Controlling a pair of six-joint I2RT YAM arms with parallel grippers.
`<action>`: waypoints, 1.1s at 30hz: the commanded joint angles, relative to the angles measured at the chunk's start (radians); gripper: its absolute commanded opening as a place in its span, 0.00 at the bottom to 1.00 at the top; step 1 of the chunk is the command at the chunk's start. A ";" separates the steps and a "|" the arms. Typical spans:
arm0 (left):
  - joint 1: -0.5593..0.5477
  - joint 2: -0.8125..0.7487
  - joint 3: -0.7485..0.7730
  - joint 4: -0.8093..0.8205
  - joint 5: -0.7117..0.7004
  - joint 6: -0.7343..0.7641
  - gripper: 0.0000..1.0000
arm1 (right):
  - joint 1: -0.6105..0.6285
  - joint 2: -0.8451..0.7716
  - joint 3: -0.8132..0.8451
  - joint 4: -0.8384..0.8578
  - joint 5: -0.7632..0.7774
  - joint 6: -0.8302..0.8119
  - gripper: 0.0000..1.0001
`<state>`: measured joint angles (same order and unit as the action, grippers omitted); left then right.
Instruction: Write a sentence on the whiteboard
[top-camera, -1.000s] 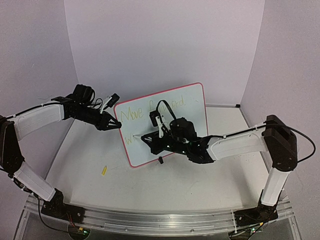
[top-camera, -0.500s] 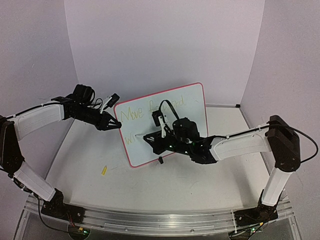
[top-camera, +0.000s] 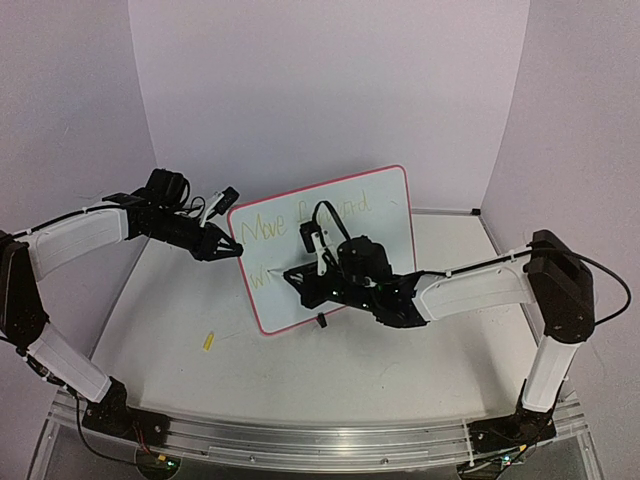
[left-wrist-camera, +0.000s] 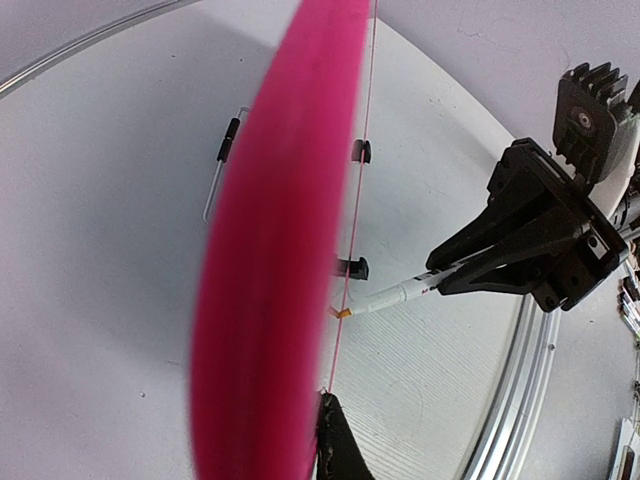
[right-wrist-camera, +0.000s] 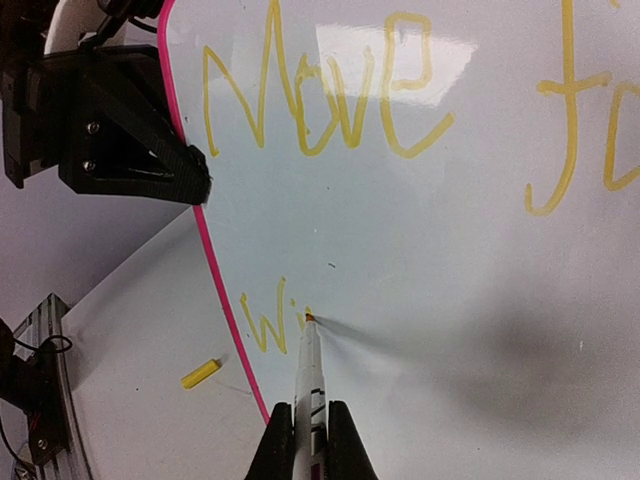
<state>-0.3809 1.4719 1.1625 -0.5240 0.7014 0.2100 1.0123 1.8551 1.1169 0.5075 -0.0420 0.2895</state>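
while the left end effector (top-camera: 228, 249) stays clamped on the whiteboard (top-camera: 385, 215) at its nine o'clock rim, board upright on the bench (top-camera: 400, 350), the right end effector (top-camera: 300, 277), pinched on the marker (right-wrist-camera: 308, 372), has nudged out and back: one small stroke. the sentence (right-wrist-camera: 345, 95) shows "move forward" along the top and "wi" at seven o'clock; line two looks barely begun.
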 joint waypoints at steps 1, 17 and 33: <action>-0.028 0.035 -0.006 -0.036 -0.072 0.043 0.00 | -0.010 -0.043 -0.025 -0.006 0.155 0.019 0.00; -0.028 0.034 -0.006 -0.036 -0.071 0.042 0.00 | -0.010 -0.100 -0.071 0.069 0.005 -0.011 0.00; -0.029 0.038 -0.005 -0.036 -0.071 0.043 0.00 | -0.010 -0.032 0.026 0.054 -0.001 -0.033 0.00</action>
<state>-0.3809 1.4727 1.1625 -0.5240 0.7033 0.2104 1.0039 1.7957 1.0846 0.5522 -0.0465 0.2715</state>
